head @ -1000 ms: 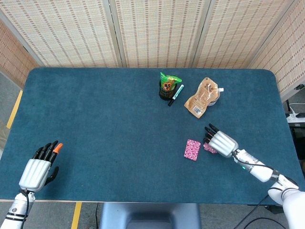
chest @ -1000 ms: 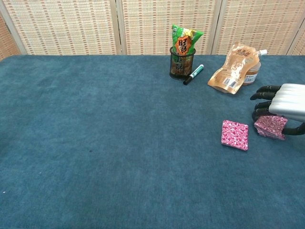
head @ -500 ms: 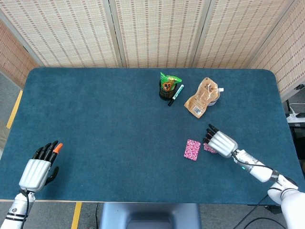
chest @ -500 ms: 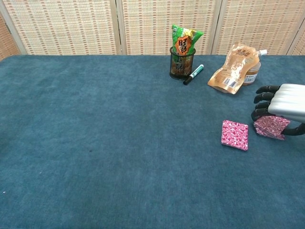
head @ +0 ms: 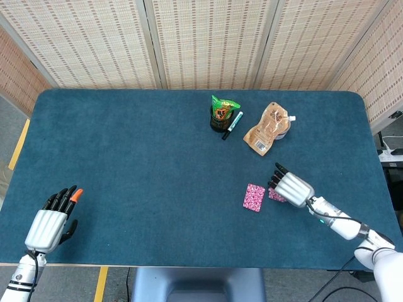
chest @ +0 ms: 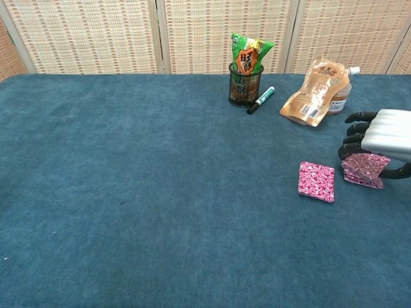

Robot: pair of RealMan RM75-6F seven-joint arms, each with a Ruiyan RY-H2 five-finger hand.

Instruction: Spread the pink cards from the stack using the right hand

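Left robot hand point(head: 51, 221) rests at the near left edge of the table point(head: 138, 157), released, fingers apart, nothing in it; not part of this job. The orange bit is the tip of one of its own fingers.

Centre back: black pen cup point(chest: 244, 87) with a green snack packet point(chest: 250, 55) stuck in it, a green marker point(chest: 261, 99) lying just beside the cup. Right of that, a tan spout pouch point(chest: 315, 92) leaning on a jar. All well apart from the cards, nothing blocks the work area.

Task things: one pink card point(chest: 316, 181) lies flat alone on the table, near the stack. The pink card stack point(chest: 364, 170) sits just right of it, slightly fanned, under the right robot hand point(chest: 379, 143). That hand is over the stack with dark fingers curled down on its far edge and thumb at the near side. Looks like it presses or pinches the top cards; I read it as grasping the stack, though contact under the palm is hidden.

Step, by my judgement: mid-spread, one card out, the rest to go. Next move calls for sliding the top card leftward off the pile onto bare table, without dragging the whole stack or landing on the card already out.
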